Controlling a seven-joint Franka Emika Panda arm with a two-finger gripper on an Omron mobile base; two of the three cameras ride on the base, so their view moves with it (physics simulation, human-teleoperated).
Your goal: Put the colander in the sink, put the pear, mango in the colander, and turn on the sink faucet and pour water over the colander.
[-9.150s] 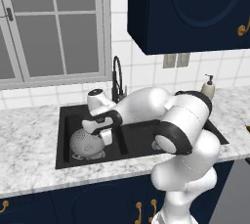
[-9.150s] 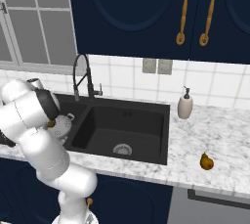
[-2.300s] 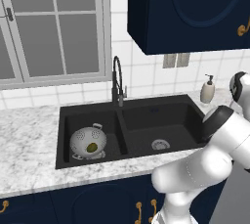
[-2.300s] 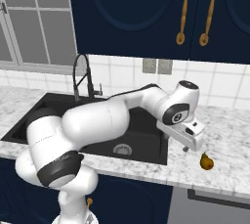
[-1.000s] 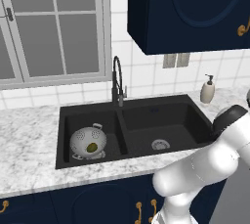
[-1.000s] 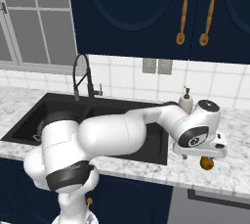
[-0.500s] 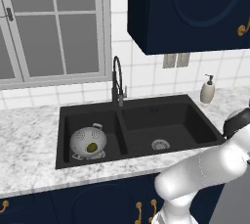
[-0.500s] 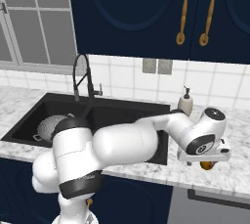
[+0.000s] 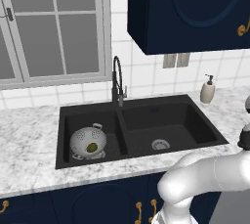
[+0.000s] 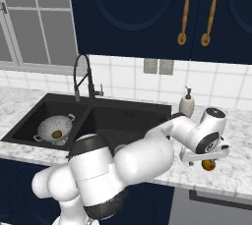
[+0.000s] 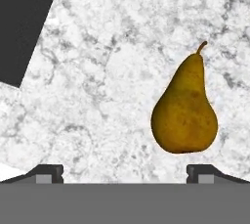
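Note:
The brown-yellow pear point(image 11: 185, 110) lies on the marble counter, stem pointing away, right of the sink point(image 10: 29, 140). My gripper point(image 11: 125, 173) hangs open just above it, and the pear sits off-centre, close to the right fingertip point(image 11: 205, 171). From the right base view the hand point(image 10: 206, 158) hovers right over the pear point(image 10: 209, 165). The silver colander point(image 9: 88, 142) stands in the left basin of the black sink point(image 9: 146, 105) with the yellow-green mango point(image 9: 91, 146) inside it. The black gooseneck faucet point(image 9: 117, 78) rises behind the divider, with no water running.
A white soap dispenser point(image 9: 208, 90) stands at the back right of the sink. In the hand view a corner of the sink point(image 11: 24, 27) shows at upper left. My white arm point(image 10: 147, 155) stretches across the counter's front edge. Dark cabinets hang overhead.
The hand has sunk a little lower over the pear and the arm's elbow has swung forward. Jaws stayed open. Colander and mango have not moved.

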